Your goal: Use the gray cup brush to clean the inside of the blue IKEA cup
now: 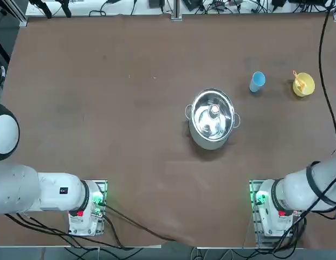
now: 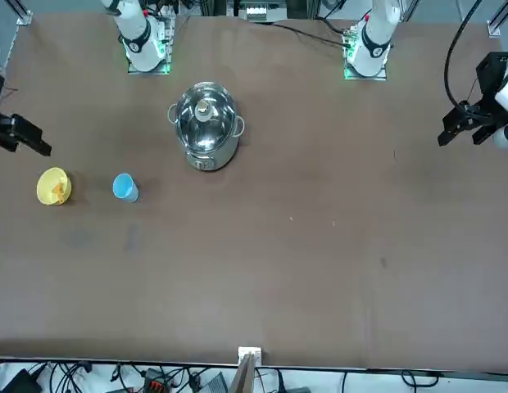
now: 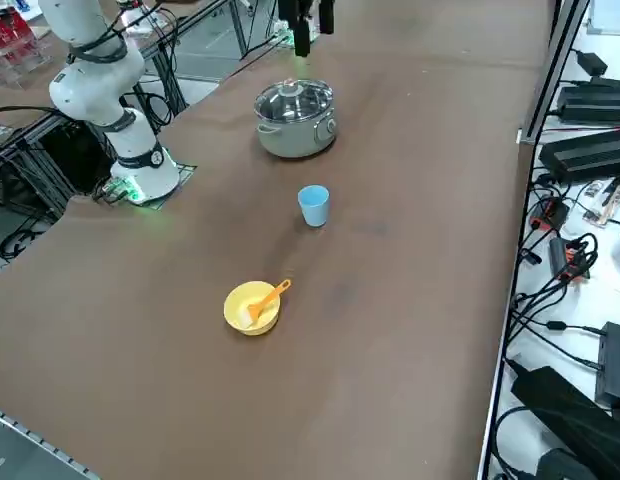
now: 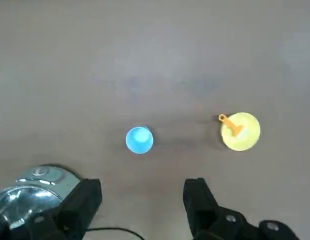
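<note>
gray cup brush (image 4: 230, 124) in yellow bowl (image 4: 243, 135), apart frm open right gripper (image 4: 142, 197)

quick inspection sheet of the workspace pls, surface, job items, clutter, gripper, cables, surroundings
surface: brown table, bare over most of its area.
job's things: blue cup upright, standing apart from the yellow bowl; cup brush with orange handle lies in that bowl, handle sticking out over the rim.
clutter: lidded steel pot near the table's middle.
grippers: right gripper open, empty, raised well above the table, looking down on cup and bowl.
cables: black leads run from both arm bases; more bundles along the table's edges.
surroundings: power bricks and cables on a white surface beside the table.
</note>
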{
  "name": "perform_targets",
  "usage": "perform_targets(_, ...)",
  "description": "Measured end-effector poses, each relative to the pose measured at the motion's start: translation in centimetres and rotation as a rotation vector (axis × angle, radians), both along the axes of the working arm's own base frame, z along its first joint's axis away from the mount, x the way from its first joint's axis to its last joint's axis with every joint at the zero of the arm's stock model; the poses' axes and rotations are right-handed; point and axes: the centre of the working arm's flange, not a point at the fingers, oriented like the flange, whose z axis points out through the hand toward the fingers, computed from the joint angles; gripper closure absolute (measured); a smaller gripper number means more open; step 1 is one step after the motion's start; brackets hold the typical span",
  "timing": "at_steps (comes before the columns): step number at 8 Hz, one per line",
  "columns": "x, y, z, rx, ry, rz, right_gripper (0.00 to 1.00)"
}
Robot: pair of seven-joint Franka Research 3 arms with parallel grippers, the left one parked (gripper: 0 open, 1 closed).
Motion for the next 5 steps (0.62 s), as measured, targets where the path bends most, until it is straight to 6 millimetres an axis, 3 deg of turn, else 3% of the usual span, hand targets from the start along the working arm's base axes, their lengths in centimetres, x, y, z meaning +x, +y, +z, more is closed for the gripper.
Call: perform_targets(5,-5.1,0.7,0.2,0.000,0.016,0.019,0.00)
